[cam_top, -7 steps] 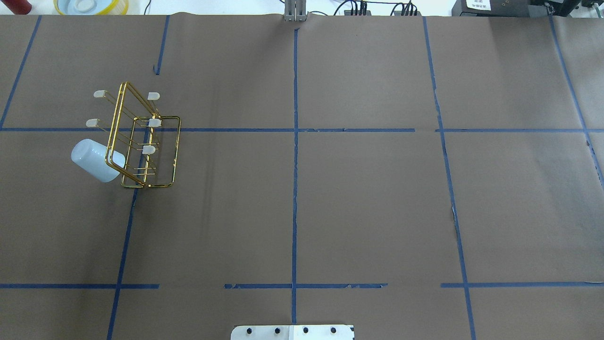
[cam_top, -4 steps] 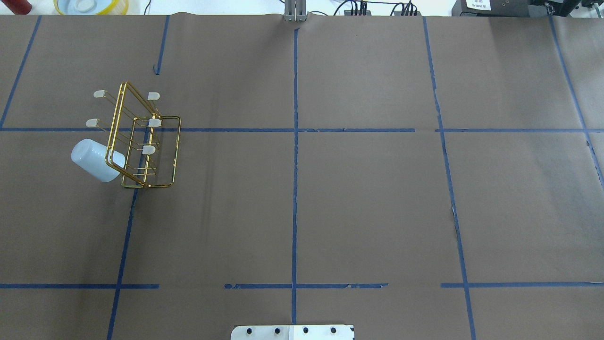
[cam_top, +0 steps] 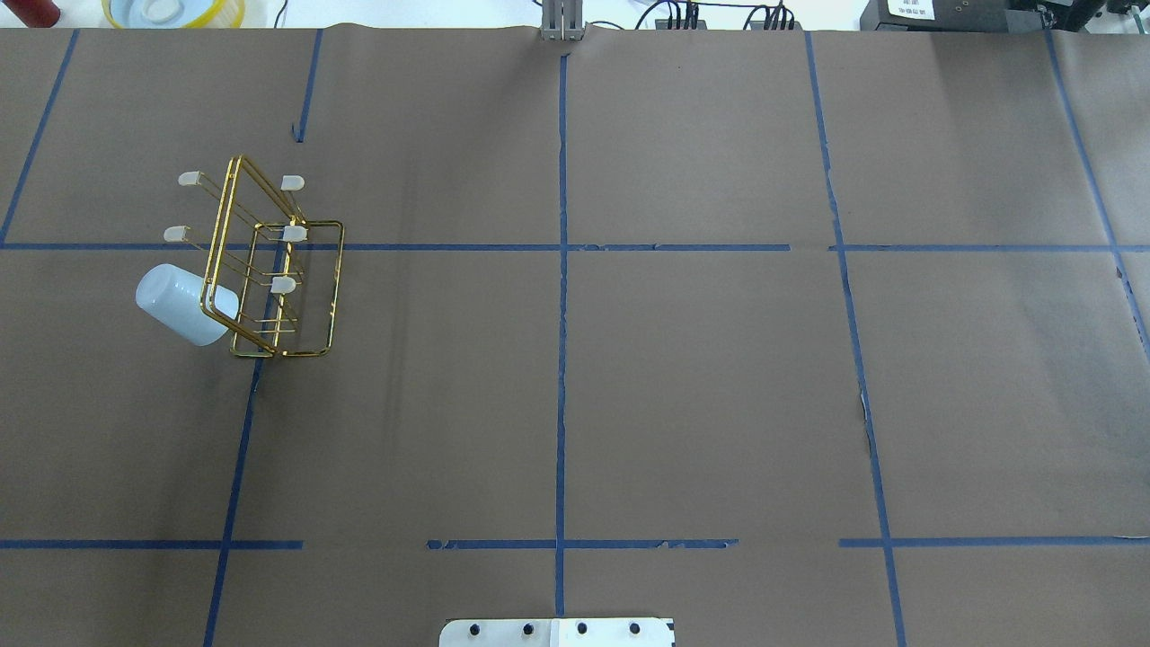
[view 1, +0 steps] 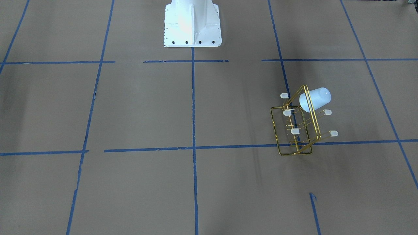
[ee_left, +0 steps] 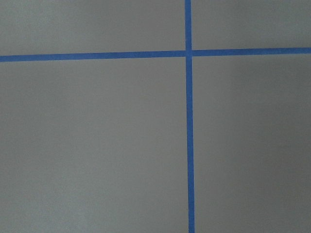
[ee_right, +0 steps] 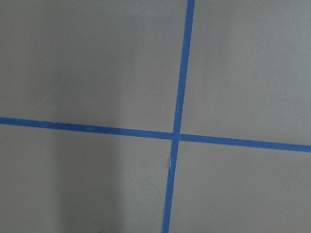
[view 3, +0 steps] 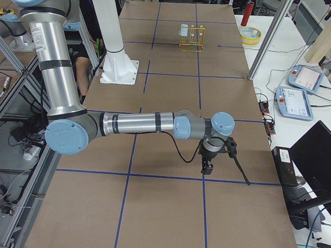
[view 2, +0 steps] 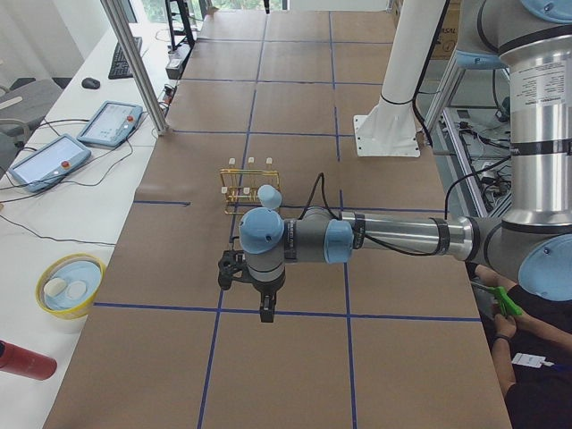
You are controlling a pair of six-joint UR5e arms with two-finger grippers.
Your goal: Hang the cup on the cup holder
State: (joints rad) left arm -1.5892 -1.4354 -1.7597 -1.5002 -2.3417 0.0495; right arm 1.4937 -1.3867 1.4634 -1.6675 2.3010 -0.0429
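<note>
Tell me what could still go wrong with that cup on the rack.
1. The small pale blue plastic cup hangs tilted on an end prong of the gold wire rack, out past the rack's base. A knock might tip the rack or slide the cup off.
2. The left gripper hangs above the rack's end of the table; a careless sweep could hit it.

Overhead cam: high behind the robot base (cam_top: pixel 557 632), looks forward-down, wide; cup holder (cam_top: pixel 260 261) left. Front cam opposite, steep, cup holder right (mirrored). Side cams shoot along the table (cam_top: pixel 701 377): left-end one nearer the cup holder, right-end far from it. All four share it. Wrist cams: close, straight down on tape lines (ee_left: pixel 189 145).
</note>
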